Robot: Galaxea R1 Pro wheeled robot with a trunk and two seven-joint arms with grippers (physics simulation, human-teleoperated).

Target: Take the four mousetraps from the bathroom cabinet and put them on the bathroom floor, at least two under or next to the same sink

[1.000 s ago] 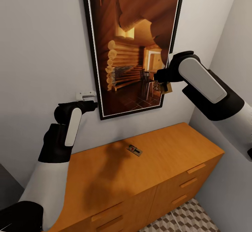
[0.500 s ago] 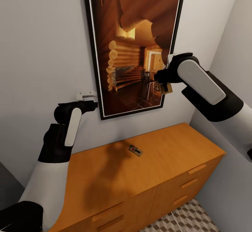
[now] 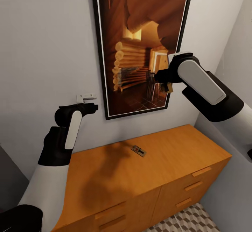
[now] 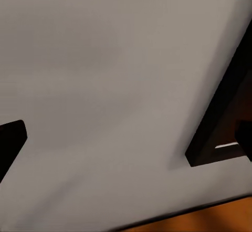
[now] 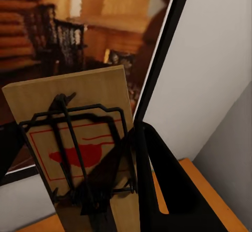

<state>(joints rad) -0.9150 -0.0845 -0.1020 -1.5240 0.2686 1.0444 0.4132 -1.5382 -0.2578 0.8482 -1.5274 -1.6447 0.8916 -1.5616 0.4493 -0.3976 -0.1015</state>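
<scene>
Head view looks down on the orange-brown cabinet set against a pale wall, with both arms raised in front of it. One mousetrap lies flat on the cabinet top, near the back edge and roughly mid-width, well apart from either arm. Slot handles show on the drawer fronts, and a patch of the cube-patterned bathroom floor is visible at the foot of the cabinet.

On the wall above hangs a tall black-framed picture of a log-cabin room. The right gripper is held up in front of the picture's lower right corner, closed on a second mousetrap. From the right wrist camera that trap stands nearly upright between the fingers (pale wood, black wire bar, a red printed mark), with the dark finger pressed along one of its long edges and the picture frame just behind it.

The left gripper points at the wall just beside the picture's lower left corner. In the left wrist view its two fingertips sit at opposite edges of the picture with only bare wall and the frame corner between them, so it stands wide and holds nothing.
</scene>
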